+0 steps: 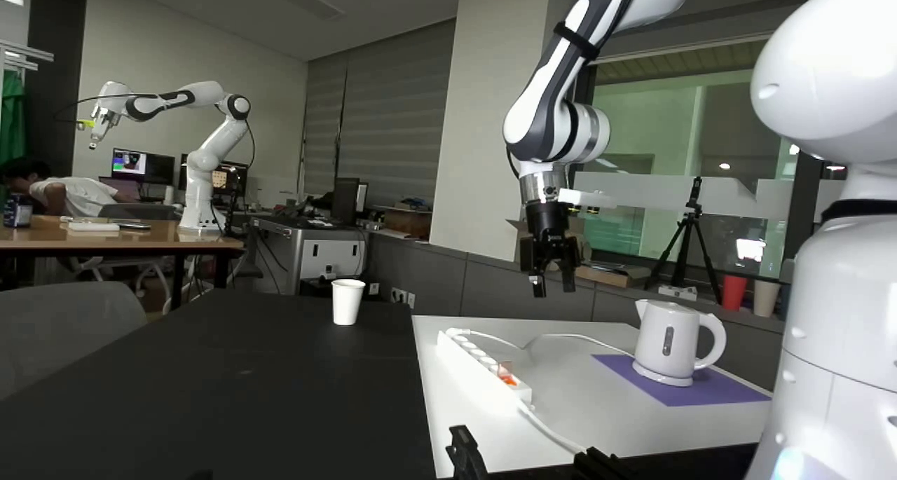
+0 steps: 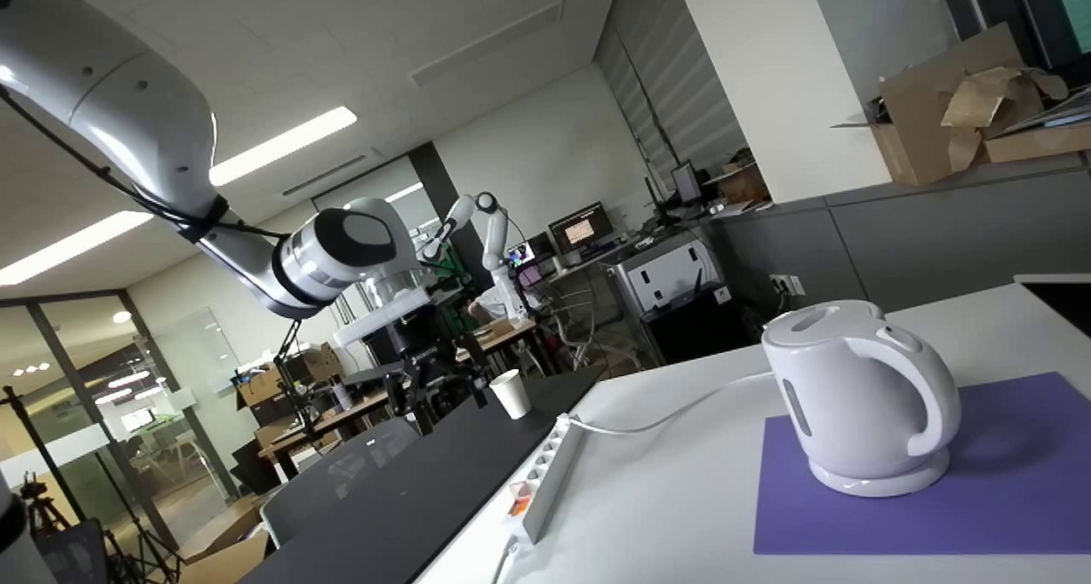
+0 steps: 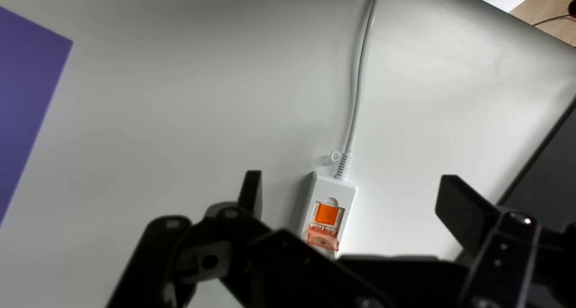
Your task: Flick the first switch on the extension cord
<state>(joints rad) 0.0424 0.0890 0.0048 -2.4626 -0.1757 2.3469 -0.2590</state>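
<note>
The extension cord, a long white power strip, lies on the white table in both exterior views (image 1: pixel 468 364) (image 2: pixel 556 475). Its near end, with the cable, shows in the wrist view (image 3: pixel 335 186). An orange switch (image 3: pixel 326 213) sits near that end, with a reddish see-through cover standing beside it; orange also shows in both exterior views (image 1: pixel 508 380) (image 2: pixel 519 507). My gripper (image 1: pixel 553 287) is open and empty, pointing down, well above the table. In the wrist view the strip's end appears between its fingers (image 3: pixel 353 191), nearer the left finger; the gripper hides the rest of the strip.
A white kettle (image 1: pixel 666 340) stands on a purple mat (image 2: pixel 1014 482) on the white table. A white paper cup (image 1: pixel 347 301) stands on the adjoining black table (image 1: pixel 210 382). The white cable (image 3: pixel 360 74) runs from the strip's end to the table edge.
</note>
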